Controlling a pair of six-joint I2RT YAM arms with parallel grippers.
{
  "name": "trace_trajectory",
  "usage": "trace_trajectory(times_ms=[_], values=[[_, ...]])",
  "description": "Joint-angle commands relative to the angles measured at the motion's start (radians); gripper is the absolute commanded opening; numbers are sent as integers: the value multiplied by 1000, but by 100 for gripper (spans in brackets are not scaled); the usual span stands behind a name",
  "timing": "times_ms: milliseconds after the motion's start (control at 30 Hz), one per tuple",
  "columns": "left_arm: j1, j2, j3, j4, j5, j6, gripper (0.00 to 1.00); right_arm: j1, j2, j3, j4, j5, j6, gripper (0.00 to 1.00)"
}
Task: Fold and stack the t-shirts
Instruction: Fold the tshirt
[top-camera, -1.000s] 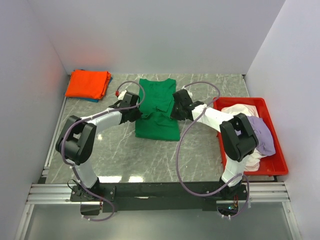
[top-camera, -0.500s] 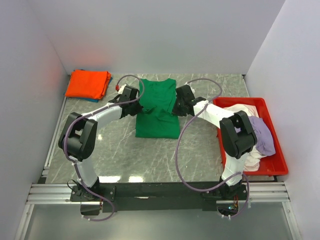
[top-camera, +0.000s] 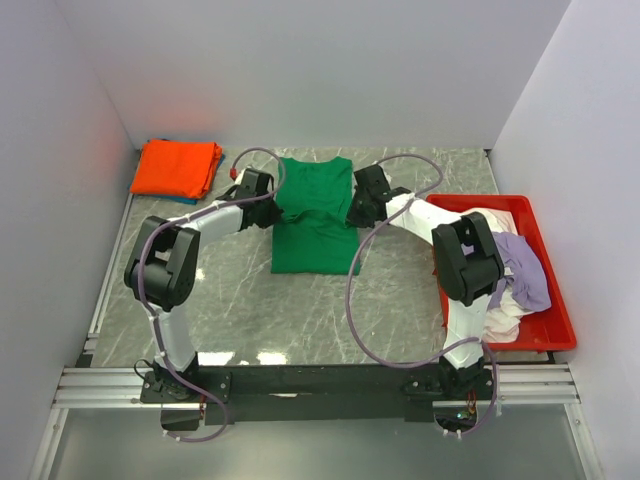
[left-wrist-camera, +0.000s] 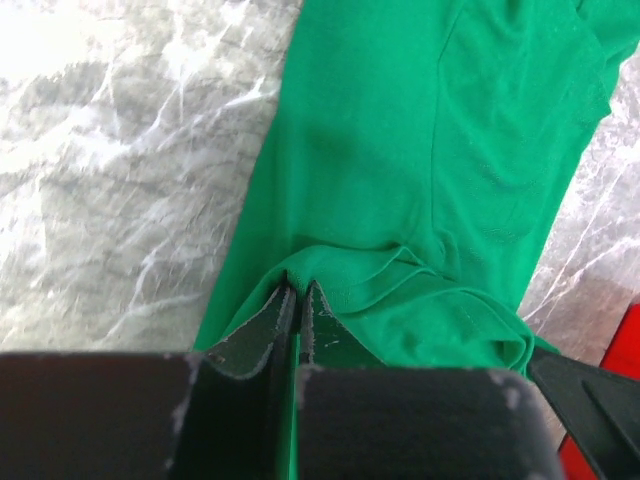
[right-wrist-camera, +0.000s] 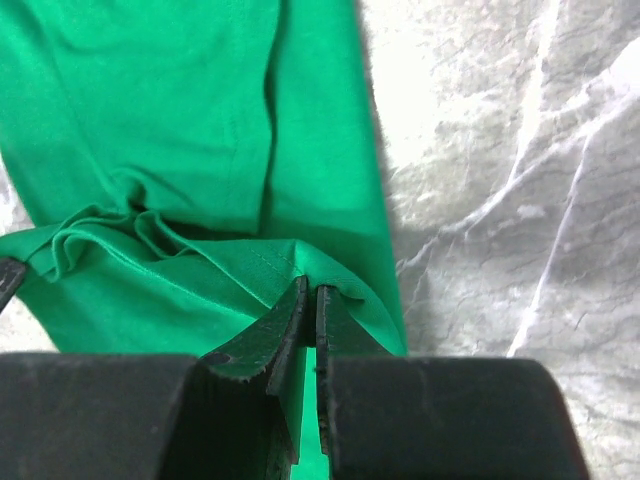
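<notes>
- Tray nearest me: one red tray sits along the right edge of the tabletop. It holds a crumpled lilac t-shirt lying over bunched white t-shirt cloth. I cannot tell whether the white is one shirt or more. Nothing in there is folded.
- At the middle of the tabletop lies one green t-shirt, a narrow panel with its neck toward the far edge. Its sides look already turned in, and a loose upper layer is puckered across its middle.
- My left gripper is at the shirt's left edge, jaws pressed together on a hem of the green cloth.
- My right gripper is at the shirt's right edge, jaws likewise clamped on a green hem.
- In the far left corner one orange t-shirt lies folded flat on top of a blue t-shirt, of which only a sliver shows.
- Progress, as I judge it: two shirts are folded and stacked. The green one is mid-fold and has yet to go onto the stack. The lilac and the white wait in the tray, so I put the task near its halfway mark.
- My count: two grippers, one tray, and one shirt each of green, orange, blue and lilac. There is at least one white.
</notes>
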Motion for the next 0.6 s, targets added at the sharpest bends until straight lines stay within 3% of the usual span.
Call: trace_trajectory(times_ms=[0,167,200,267,300,367,433,567], values=[[12,8,44,80,51,53,9,-19,2,47,18,-5,-16,0],[33,9,63,79,79,70,18,-38,17,85,2,-5,-39,0],[37,6,60,82,82,73,24,-41,20,90,-3,-4,-47,1],[49,-3,60,92,115,82,34,-52,19,94,-5,-16,-51,15],[50,-8,61,89,120,91,44,-56,16,96,-5,-25,-54,30],[52,-32,58,85,116,97,53,-59,0,98,-17,-21,-61,41],[53,-73,44,92,122,93,59,-58,-33,93,-23,-16,-70,51],[35,-153,-29,93,117,70,58,-46,-98,53,-29,-10,-82,55]])
